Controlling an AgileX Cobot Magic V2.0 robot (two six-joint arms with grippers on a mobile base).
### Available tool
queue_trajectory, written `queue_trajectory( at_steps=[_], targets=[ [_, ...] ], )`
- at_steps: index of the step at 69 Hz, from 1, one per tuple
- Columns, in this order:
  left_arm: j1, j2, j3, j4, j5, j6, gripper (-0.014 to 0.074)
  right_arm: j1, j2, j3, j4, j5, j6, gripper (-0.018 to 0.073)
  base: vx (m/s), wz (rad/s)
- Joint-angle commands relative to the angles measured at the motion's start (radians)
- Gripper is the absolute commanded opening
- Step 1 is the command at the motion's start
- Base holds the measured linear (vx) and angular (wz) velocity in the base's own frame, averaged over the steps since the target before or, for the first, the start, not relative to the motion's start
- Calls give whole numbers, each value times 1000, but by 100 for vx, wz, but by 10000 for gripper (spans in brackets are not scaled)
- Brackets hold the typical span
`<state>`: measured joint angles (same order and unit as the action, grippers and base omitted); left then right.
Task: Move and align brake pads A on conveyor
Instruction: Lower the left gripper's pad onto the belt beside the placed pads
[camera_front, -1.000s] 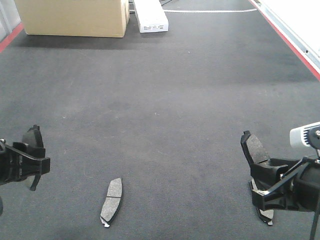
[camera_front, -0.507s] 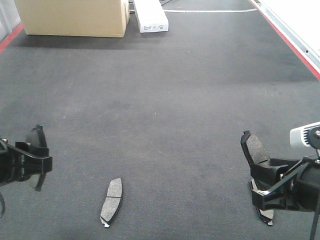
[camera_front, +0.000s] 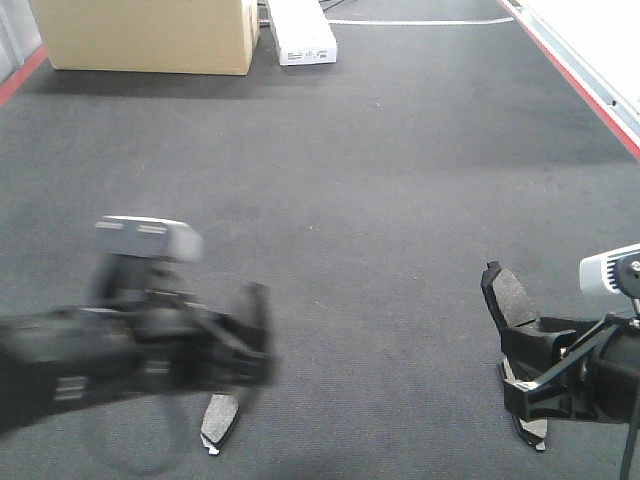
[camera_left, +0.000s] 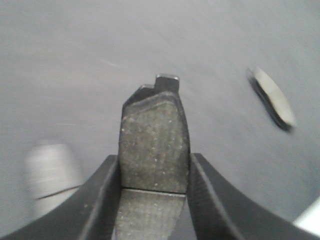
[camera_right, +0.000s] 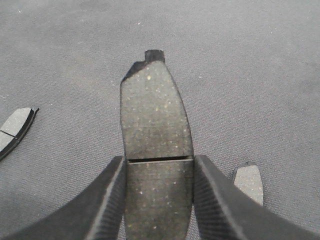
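The conveyor (camera_front: 350, 180) is a wide dark charcoal belt. My left gripper (camera_front: 255, 335), blurred with motion, is shut on a brake pad (camera_left: 154, 145) that stands up between its fingers (camera_left: 107, 185). It is moving well above the belt and, in the front view, overlaps a brake pad (camera_front: 218, 418) lying flat on the belt near the front. My right gripper (camera_front: 505, 310) is shut on another upright brake pad (camera_front: 512, 297), also seen as the pad (camera_right: 156, 120) in the right wrist view. One more pad (camera_front: 530, 430) lies on the belt under the right gripper.
A cardboard box (camera_front: 150, 35) and a white box (camera_front: 300, 35) stand at the belt's far end. Red edge strips run along the right side (camera_front: 580, 85) and the far left (camera_front: 20, 75). A blurred pale object (camera_left: 52, 170) shows low left in the left wrist view.
My left arm has swung quickly to the right with its pad and now partly covers the pad lying on the belt. The right arm and its pad have not moved.
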<state>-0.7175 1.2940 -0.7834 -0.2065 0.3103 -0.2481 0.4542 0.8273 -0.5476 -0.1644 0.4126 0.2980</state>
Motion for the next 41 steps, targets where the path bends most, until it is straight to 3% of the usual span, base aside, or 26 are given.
queue_trajectory(
  at_steps=[1, 22, 41],
  targets=[
    [-44, 80, -102, -41, -72, -14, 198, -4, -9, -32, -14, -84, -9, 77, 0, 0],
    [-49, 337, -189, -81, -86, -170, 202, -4, -9, -32, -14, -84, -9, 77, 0, 0],
    [-49, 378, -189, -80, -91, -189, 211, -4, -9, -32, -14, -84, -9, 77, 0, 0]
  ],
)
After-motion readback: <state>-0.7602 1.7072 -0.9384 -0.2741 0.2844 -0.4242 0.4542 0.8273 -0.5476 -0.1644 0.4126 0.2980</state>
